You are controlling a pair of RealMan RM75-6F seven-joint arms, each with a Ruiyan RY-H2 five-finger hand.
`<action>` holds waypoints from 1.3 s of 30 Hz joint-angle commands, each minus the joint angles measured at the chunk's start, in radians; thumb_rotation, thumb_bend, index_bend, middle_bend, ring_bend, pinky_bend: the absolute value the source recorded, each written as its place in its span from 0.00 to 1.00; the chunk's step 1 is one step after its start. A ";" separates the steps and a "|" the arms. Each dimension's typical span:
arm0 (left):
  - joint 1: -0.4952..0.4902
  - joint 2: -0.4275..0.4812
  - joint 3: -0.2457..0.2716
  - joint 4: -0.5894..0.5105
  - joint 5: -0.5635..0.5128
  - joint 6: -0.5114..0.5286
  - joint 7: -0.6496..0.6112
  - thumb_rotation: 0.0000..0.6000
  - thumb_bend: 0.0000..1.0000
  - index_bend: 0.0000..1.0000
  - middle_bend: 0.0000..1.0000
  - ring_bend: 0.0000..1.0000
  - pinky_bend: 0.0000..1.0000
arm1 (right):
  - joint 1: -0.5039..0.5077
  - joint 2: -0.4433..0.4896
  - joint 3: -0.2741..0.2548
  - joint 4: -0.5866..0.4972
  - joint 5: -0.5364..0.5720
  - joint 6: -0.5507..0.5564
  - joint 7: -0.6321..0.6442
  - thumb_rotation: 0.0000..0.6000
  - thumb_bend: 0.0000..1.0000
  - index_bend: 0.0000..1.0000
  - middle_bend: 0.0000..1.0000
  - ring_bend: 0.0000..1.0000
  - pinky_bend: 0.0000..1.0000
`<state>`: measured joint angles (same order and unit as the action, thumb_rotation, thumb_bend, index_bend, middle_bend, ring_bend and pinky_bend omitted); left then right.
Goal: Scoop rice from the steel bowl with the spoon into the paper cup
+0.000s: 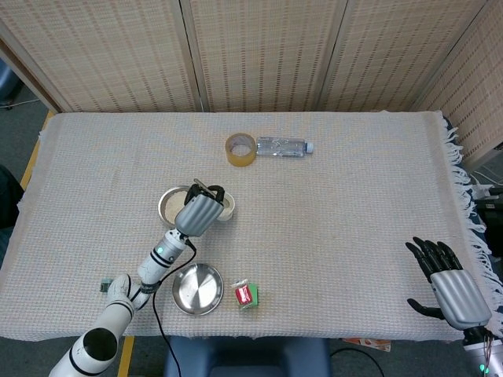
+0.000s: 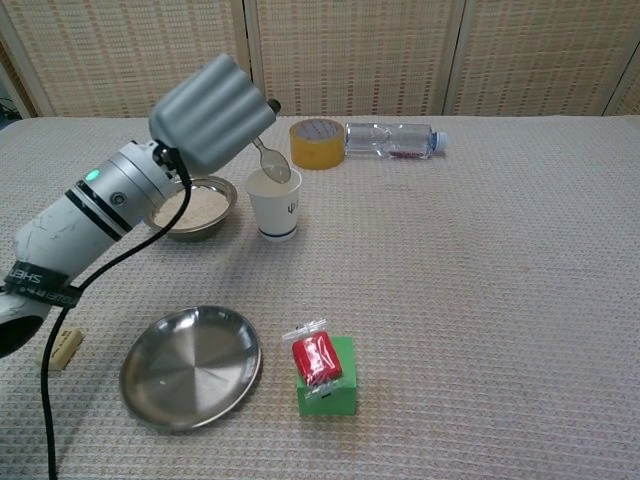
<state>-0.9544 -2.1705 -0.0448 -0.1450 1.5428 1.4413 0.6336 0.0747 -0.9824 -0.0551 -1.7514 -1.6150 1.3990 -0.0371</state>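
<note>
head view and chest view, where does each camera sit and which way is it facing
Head view: high above the near table edge, looking steeply down on the whole table; shows the left hand with its arm, and the right hand at the lower right.
Chest view: low at the near edge, looking across the table toward the screens; only the left hand and arm show.
Shared: left hand holding the spoon over the paper cup, steel bowl, tape roll, bottle.
</note>
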 commanded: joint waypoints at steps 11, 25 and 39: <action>0.031 0.115 -0.121 -0.214 -0.121 -0.006 -0.142 1.00 0.40 0.76 1.00 1.00 1.00 | 0.007 -0.001 0.004 0.007 0.003 -0.008 0.011 1.00 0.07 0.00 0.00 0.00 0.00; 0.290 0.604 0.010 -1.251 -0.169 -0.099 0.006 1.00 0.40 0.77 1.00 1.00 1.00 | 0.001 0.002 -0.003 0.004 -0.020 0.009 0.019 1.00 0.07 0.00 0.00 0.00 0.00; 0.331 0.667 0.109 -1.503 -0.272 -0.318 0.054 1.00 0.40 0.77 1.00 1.00 1.00 | 0.001 0.000 -0.013 0.000 -0.035 0.003 0.007 1.00 0.07 0.00 0.00 0.00 0.00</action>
<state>-0.6248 -1.4849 0.0518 -1.6436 1.2921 1.1518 0.6580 0.0765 -0.9818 -0.0676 -1.7507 -1.6503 1.4021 -0.0272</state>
